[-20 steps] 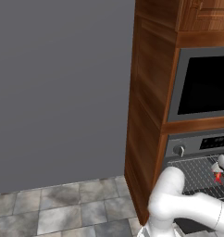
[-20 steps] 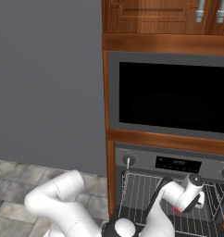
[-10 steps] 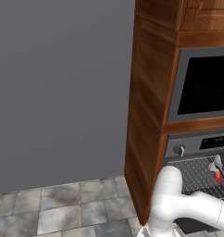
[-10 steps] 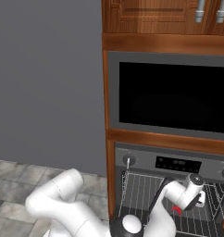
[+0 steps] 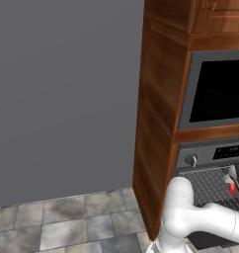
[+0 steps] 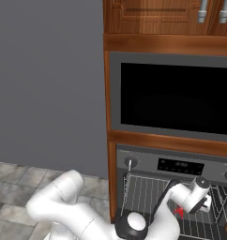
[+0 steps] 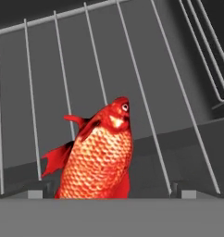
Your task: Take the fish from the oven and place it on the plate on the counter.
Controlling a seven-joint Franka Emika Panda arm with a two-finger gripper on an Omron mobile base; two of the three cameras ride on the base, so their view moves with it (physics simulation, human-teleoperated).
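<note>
The orange-red fish (image 7: 100, 157) lies on a wire rack (image 7: 146, 92) inside the open stainless-steel oven (image 6: 148, 164), head pointing away from the hand. My gripper (image 7: 107, 192) is open, with its two dark fingertips (image 7: 34, 192) standing wide on either side of the fish's lower body and not touching it. In the right base view the arm reaches into the oven cavity and the gripper (image 6: 185, 208) sits right at the fish (image 6: 179, 212). From the left base view the fish (image 5: 233, 189) shows just below the gripper (image 5: 236, 182). The plate and the counter are out of view.
A black-windowed microwave (image 6: 181, 98) sits above the oven in a tall wooden cabinet column (image 5: 158, 123). The oven's knob (image 5: 191, 160) and display strip (image 6: 180, 165) are on its front panel. The rack's side rails (image 7: 211, 60) close in on one side. Grey wall and tiled floor (image 5: 67, 222) lie left.
The hand has edged slightly deeper into the oven toward the fish. The jaws have stayed wide open and the fish has not moved.
</note>
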